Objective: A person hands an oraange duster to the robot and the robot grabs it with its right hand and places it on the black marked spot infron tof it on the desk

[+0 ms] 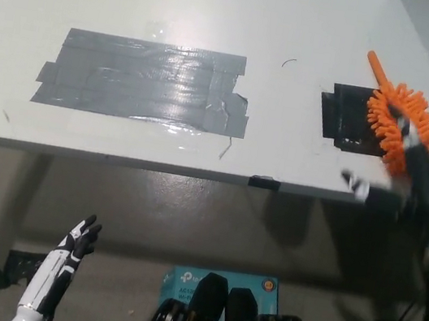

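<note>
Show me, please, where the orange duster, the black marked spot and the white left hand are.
orange duster (395, 116): head view, bristle head.
black marked spot (344, 116): head view, its bare left half.
left hand (66, 261): head view, its middle.

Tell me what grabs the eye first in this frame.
The orange duster stands out at the desk's right end, lying half on the black marked spot. The black right hand is blurred just below it. A broad grey tape patch fills the desk's left middle; the white left hand rests at lower left.
</note>
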Controlling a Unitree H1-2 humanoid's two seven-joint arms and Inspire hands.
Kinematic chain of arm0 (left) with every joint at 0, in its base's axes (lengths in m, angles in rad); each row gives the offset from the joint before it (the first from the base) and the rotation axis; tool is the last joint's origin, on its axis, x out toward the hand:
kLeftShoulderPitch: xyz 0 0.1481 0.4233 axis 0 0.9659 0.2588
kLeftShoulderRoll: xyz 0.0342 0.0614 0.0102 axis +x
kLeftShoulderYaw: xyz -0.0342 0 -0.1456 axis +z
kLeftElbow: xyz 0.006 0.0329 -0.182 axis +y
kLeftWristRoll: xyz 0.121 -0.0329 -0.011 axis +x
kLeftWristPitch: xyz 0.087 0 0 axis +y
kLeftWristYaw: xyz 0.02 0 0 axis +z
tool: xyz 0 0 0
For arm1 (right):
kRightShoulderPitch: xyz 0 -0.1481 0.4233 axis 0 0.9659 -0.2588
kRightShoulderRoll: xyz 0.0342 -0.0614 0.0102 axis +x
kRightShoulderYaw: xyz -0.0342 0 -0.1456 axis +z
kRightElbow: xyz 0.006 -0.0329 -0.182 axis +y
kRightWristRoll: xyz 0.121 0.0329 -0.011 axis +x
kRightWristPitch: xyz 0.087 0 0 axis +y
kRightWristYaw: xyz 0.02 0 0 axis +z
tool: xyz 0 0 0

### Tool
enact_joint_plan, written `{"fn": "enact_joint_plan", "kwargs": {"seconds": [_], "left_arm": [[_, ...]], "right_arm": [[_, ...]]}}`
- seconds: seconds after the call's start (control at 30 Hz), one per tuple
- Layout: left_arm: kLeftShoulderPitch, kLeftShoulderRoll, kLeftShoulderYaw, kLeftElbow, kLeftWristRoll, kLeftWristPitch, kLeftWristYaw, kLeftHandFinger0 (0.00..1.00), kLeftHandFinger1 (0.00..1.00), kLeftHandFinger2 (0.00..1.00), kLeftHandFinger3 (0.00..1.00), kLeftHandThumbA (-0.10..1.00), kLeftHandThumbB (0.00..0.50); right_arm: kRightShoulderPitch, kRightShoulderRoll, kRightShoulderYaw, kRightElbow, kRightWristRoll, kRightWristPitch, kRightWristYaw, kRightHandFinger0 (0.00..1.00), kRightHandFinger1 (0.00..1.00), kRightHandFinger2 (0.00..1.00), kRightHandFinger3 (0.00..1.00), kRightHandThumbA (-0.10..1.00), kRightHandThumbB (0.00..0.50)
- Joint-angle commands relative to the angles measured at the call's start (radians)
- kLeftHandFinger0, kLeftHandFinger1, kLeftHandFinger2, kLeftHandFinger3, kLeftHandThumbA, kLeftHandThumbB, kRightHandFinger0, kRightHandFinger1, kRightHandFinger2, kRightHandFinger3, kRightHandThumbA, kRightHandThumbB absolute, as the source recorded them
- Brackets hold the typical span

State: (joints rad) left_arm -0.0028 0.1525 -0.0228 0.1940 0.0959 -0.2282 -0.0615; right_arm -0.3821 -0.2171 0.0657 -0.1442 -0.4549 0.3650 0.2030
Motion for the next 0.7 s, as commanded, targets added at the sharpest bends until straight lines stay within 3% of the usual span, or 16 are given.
{"fn": "enact_joint_plan", "kwargs": {"seconds": [0.0, 0.07, 0.37, 0.67], "left_arm": [[-0.114, -0.005, -0.003, -0.025, -0.025, 0.006, -0.016, 1.0, 1.0, 1.0, 1.0, 0.97, 0.223], [-0.13, -0.003, -0.005, -0.017, -0.016, -0.003, -0.013, 1.0, 1.0, 1.0, 1.0, 0.97, 0.208], [-0.131, -0.006, -0.013, -0.015, -0.008, -0.007, -0.013, 1.0, 1.0, 1.0, 1.0, 0.97, 0.194], [-0.092, -0.01, -0.009, -0.031, -0.026, -0.005, -0.018, 1.0, 1.0, 1.0, 1.0, 0.93, 0.189]], "right_arm": [[0.278, 0.054, -0.072, -0.497, 0.278, -0.267, -0.077, 1.0, 1.0, 1.0, 1.0, 0.81, 0.179], [0.302, 0.069, -0.076, -0.401, 0.292, -0.329, -0.091, 1.0, 1.0, 1.0, 1.0, 0.81, 0.14], [0.318, 0.128, -0.092, -0.095, 0.306, -0.445, -0.115, 1.0, 1.0, 1.0, 1.0, 0.86, 0.113], [0.326, 0.158, -0.117, 0.06, 0.395, -0.447, -0.066, 1.0, 1.0, 1.0, 1.0, 0.8, 0.116]]}}
